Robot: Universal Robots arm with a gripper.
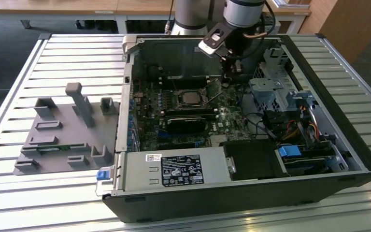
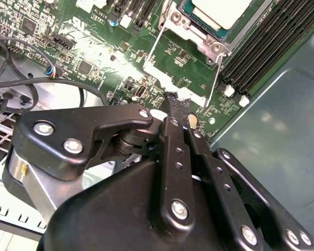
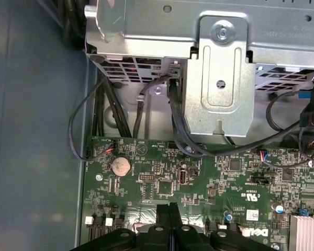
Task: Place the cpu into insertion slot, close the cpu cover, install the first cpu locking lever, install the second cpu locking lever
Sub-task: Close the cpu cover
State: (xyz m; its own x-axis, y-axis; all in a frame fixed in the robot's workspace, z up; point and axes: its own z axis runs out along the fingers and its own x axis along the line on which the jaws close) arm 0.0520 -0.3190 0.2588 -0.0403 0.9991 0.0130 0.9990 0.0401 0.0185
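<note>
Second wrist view: cpu (image 2: 220,10) near the claw (image 2: 173,99), not touching.

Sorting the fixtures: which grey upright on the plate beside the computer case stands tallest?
The slim grey post near the plate's middle. It rises well above the squat block and the short block flanking it.

cpu (image 2: 220,11) cropped by the second wrist view's edge, cpu cover (image 2: 196,32) cropped too

Cables (image 3: 176,123) probably close beside drive cage (image 3: 220,99)
</note>
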